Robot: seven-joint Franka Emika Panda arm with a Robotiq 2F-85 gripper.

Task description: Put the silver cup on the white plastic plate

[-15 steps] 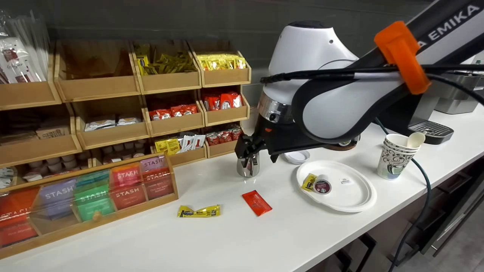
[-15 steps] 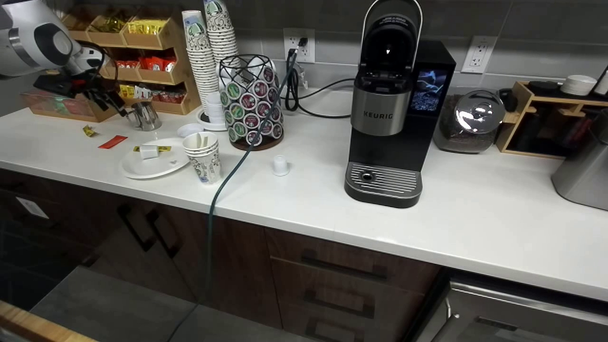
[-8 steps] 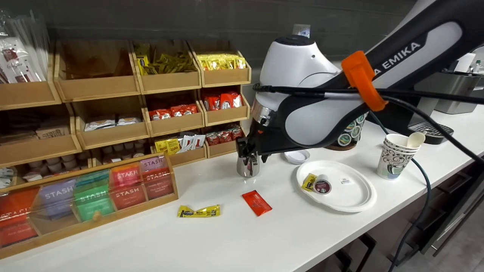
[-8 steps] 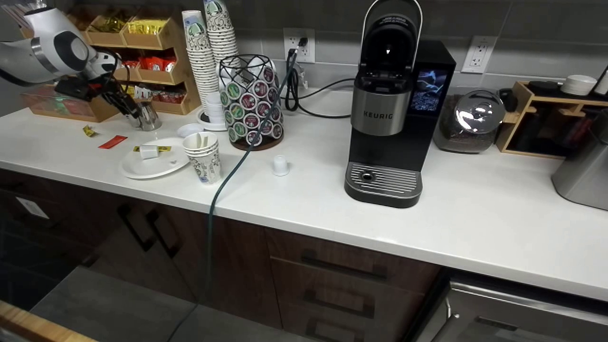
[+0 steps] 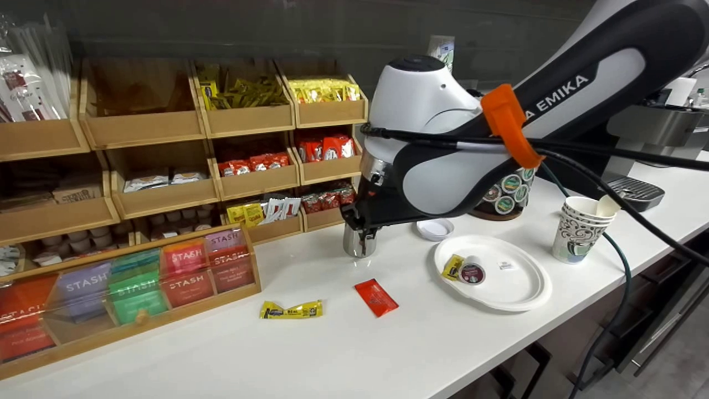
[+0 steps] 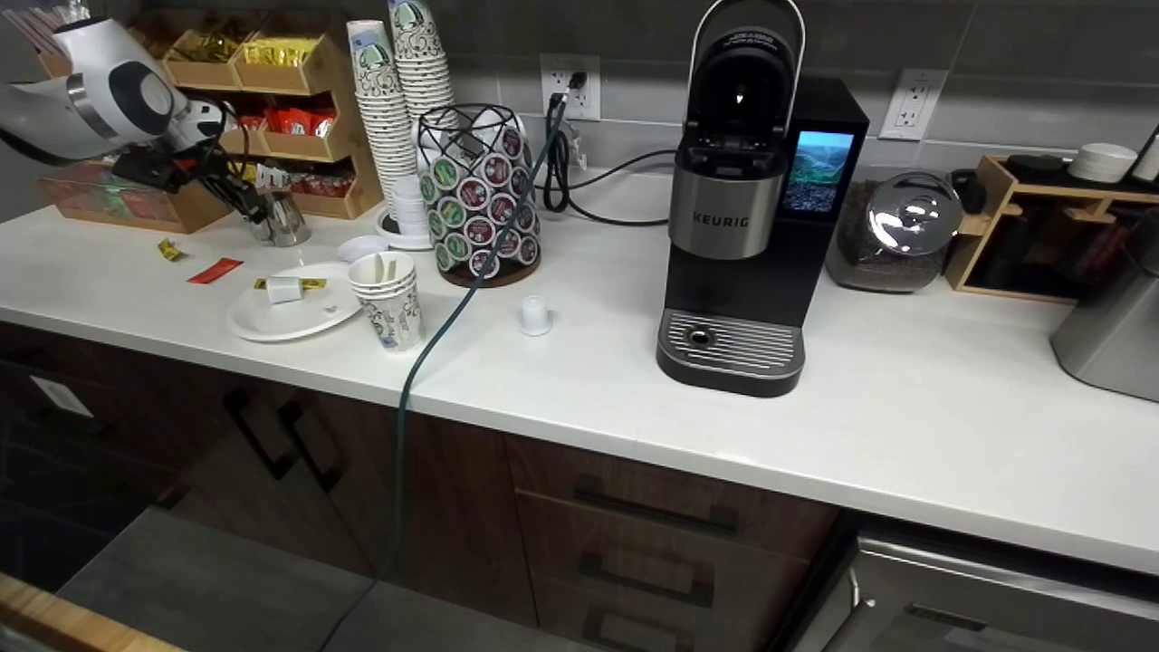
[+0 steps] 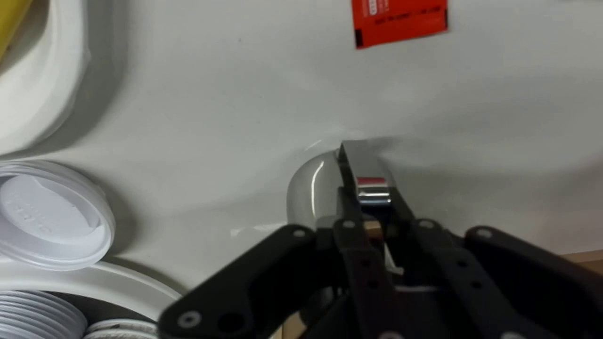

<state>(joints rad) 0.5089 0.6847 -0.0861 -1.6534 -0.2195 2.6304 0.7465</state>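
The silver cup (image 5: pixel 351 244) stands upright on the counter before the shelves, a shiny small metal pitcher with a handle; it shows too in an exterior view with the carousel, where its body (image 6: pixel 291 225) is partly hidden by the fingers. My gripper (image 7: pixel 372 188) reaches down beside it, jaws nearly together, with the cup's handle strip between them. The cup's round body (image 7: pixel 308 193) lies just left of the fingers in the wrist view. To the right in an exterior view rests the white plastic plate (image 5: pixel 518 291), holding a yellow packet and a coffee pod.
A white lid (image 5: pixel 435 229) lies between cup and plate. Patterned paper cups (image 5: pixel 580 235) stand beyond the plate. A red packet (image 5: pixel 376 297) and a yellow packet (image 5: pixel 291 310) lie in front. Wooden shelves (image 5: pixel 327 166) rise behind, near the pod carousel (image 6: pixel 480 199).
My gripper has come down to the cup and its jaws have closed from wide onto the handle. The cup has shifted slightly left in an exterior view. The plate has not moved.
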